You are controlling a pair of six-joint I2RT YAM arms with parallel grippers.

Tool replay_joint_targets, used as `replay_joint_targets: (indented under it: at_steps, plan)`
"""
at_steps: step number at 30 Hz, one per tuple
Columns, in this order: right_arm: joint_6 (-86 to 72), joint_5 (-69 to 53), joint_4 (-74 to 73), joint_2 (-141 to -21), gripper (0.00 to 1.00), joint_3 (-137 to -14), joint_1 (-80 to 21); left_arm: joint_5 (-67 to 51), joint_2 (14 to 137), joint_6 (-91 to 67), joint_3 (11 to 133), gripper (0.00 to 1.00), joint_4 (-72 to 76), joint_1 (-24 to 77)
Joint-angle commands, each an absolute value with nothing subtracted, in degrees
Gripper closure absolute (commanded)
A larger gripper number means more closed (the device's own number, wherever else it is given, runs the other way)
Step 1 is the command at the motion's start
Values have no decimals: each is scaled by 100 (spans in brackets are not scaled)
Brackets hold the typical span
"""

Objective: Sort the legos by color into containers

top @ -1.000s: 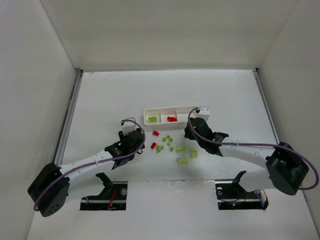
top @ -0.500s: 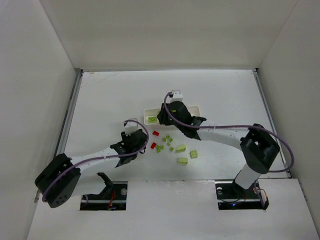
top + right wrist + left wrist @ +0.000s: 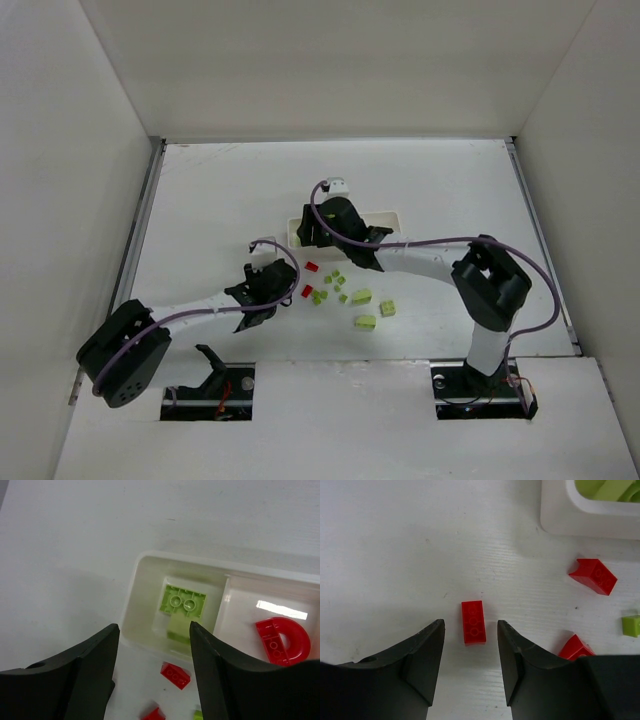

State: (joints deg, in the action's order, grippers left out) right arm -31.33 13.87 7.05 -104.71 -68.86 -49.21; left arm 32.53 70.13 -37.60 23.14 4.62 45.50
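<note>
The white tray (image 3: 392,218) lies mid-table, largely hidden by my right arm. My right gripper (image 3: 310,230) is open and empty above its left compartment (image 3: 145,605), which holds lime green legos (image 3: 183,601). The middle compartment holds a curved red lego (image 3: 282,640). My left gripper (image 3: 283,290) is open and low over the table. A small red lego (image 3: 473,622) lies just ahead of its fingertips, in line with the gap. Two more red legos (image 3: 593,576) (image 3: 575,647) lie to the right of it. Several green legos (image 3: 362,296) are scattered in front of the tray.
The tray's near left corner (image 3: 555,520) shows at the top right of the left wrist view. A red lego (image 3: 175,675) lies on the table just in front of the tray. White walls enclose the table on three sides.
My right arm has swung left from the tray's right end to above its left compartment. My left gripper has edged a little toward the red legos.
</note>
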Motion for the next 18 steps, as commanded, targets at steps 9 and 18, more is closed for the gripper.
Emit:
replay_joint_targets:
  at_steps: [9,18]
  plan:
    - [-3129,1476,1424,-8817,33,-5565,-4689,3384,7277,-3850,2487,73,624,4504]
    - [-3155,1934,1380,-7059,47,-3799,-4215,3682,6338,-3832,2961,87,-70,4969]
